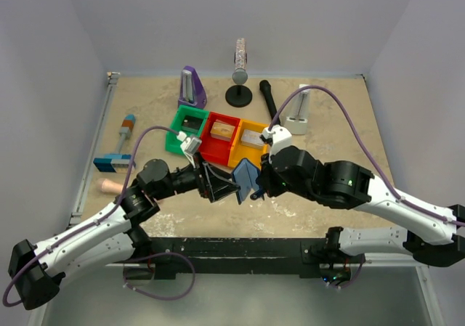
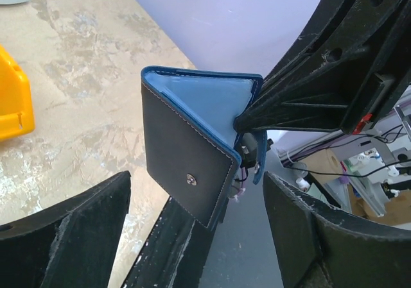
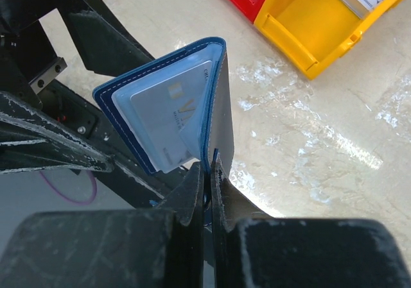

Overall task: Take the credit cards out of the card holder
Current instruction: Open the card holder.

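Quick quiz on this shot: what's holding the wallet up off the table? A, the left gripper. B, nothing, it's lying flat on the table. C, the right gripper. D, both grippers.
C: the right gripper is pinched shut on the lower edge of the wallet, while the left gripper is open, its fingers spread wide to either side of the wallet.

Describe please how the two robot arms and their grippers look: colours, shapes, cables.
Both arms, the left arm and the right arm, have white shells on long links and round black joints. A thin purple cable loops along each. The left gripper and right gripper are black, with flat, scuffed fingers.
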### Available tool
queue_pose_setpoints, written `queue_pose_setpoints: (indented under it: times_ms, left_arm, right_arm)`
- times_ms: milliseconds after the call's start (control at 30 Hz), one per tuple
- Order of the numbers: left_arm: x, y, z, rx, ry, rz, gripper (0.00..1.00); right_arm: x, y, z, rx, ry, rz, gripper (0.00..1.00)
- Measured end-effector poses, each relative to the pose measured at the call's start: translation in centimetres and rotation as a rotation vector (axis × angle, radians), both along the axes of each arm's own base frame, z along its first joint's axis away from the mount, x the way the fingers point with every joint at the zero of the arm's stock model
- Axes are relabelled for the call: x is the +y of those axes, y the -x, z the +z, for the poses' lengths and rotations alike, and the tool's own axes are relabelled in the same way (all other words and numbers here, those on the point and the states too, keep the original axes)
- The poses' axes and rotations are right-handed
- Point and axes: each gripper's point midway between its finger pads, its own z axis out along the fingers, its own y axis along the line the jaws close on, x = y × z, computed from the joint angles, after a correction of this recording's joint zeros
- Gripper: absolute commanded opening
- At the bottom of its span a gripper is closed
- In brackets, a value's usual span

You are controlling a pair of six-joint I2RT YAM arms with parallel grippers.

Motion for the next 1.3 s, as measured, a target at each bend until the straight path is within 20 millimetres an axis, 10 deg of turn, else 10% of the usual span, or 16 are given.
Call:
queue_pose_setpoints:
  times_ms: [800,1167,1300]
  left_arm:
    - [-0.9,-1.2,-1.8,0.008,-0.094,0.042,0.56]
    - [0.2,-2.1,-3.1,0.002,-0.178,0.108,0.15]
    - [0.7,-1.6,-2.7,-0.019,-0.179,0.104,0.00]
  right_arm:
    - [0.6,0.5,0.3,0.037,-0.071,-0.016,0.00]
    - [0.3,1.1,-0.6,0.042,-0.084,0.019,0.00]
    - [-0.1,1.4,-0.7,0.034,-0.098,0.030,0.26]
